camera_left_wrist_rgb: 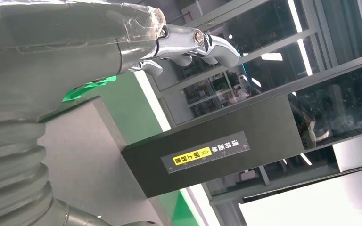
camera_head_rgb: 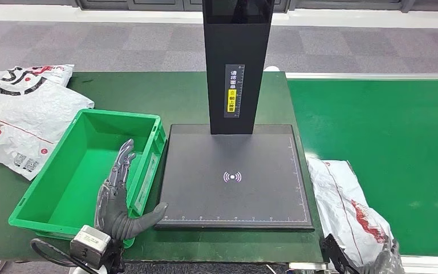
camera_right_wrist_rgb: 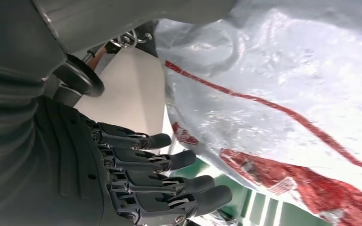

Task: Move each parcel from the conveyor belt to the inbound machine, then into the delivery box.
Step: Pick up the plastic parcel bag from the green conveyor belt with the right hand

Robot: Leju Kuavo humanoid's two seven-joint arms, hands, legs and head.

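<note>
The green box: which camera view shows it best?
The head view: the whole green box is seen, sitting left of the black scanner plate with the left robot hand over it. The left wrist view shows a green sliver of it; the right wrist view shows parcel.

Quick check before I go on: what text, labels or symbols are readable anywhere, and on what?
Label on the black post: Chinese characters over a yellow band, too small to read.
Black scanner pad: white wireless-wave symbol, no words.
Parcels at left: black and red print, unreadable.
Parcel at right: red print, unreadable.
</note>
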